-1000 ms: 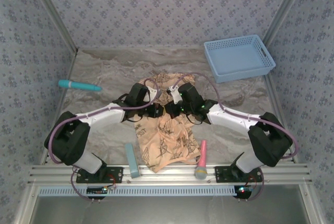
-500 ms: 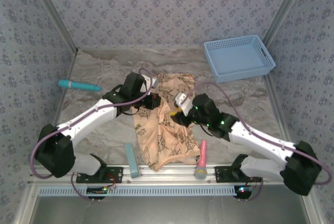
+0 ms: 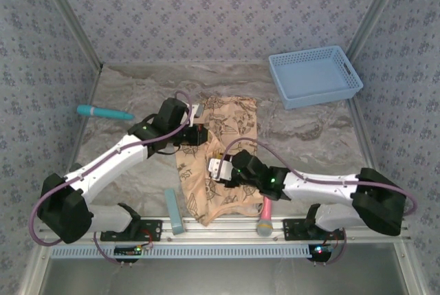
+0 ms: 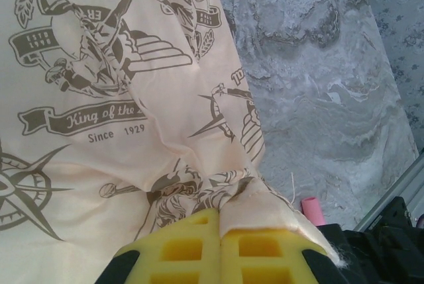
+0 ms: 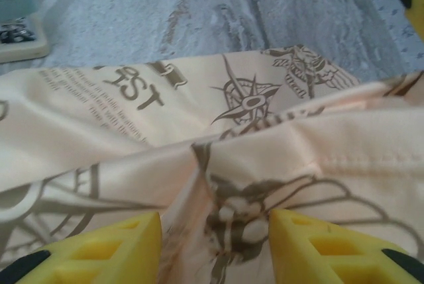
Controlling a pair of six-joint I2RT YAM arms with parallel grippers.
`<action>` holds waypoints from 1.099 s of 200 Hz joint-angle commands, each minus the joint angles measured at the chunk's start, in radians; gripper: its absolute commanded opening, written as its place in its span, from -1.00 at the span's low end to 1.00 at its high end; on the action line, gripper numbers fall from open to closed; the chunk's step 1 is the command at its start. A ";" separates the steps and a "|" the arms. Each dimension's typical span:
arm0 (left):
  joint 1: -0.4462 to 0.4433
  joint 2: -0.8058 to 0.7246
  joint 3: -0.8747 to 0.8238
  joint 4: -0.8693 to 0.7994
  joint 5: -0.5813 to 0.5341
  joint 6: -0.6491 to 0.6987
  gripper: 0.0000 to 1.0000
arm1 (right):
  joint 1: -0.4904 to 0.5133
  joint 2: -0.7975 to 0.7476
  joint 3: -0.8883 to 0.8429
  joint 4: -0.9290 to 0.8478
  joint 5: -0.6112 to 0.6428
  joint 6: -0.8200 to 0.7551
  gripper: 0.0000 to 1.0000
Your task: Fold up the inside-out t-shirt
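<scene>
Item: inside-out t-shirt (image 3: 234,119), is lying rumpled lengthwise on the table (image 3: 137,95) between both arms, left gripper (image 4: 220,221) pinching a cloth fold tight, right gripper (image 5: 215,231) hovering above it, jaws parted.

**Surfaces as I read them from my desk**

The yellow pads (image 4: 182,247) of my left gripper (image 4: 220,221) look like matt moulded plastic with square recesses. Pinched between those jaws, the inside-out t-shirt (image 4: 119,132) is soft, matt cloth with a faded brown print and a stitched edge shedding a loose thread. Between the right gripper's (image 5: 215,221) jaws I see the same cloth, creased beside a sewn hem. Beyond both jaws, the table cover (image 4: 318,98) looks rough, grey and marbled.
</scene>
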 commanded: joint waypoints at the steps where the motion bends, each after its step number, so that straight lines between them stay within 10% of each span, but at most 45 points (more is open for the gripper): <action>1: -0.011 -0.020 -0.023 0.004 0.019 -0.046 -0.98 | 0.016 0.071 0.045 0.172 0.104 0.010 -0.07; 19: -0.014 -0.029 -0.036 0.019 0.022 -0.070 -0.98 | 0.028 0.129 0.045 0.241 0.173 0.038 -0.26; 39: -0.011 -0.045 -0.043 0.020 0.010 -0.084 -0.93 | 0.037 0.157 0.016 0.330 0.248 0.081 -1.00; 115: 0.014 -0.093 -0.055 -0.020 -0.090 -0.062 -0.83 | -0.011 -0.342 -0.081 0.017 -0.057 0.036 -1.00; 220: 0.018 -0.171 -0.121 0.134 0.075 0.000 0.05 | -0.243 -0.510 -0.044 -0.130 -0.296 0.160 -1.00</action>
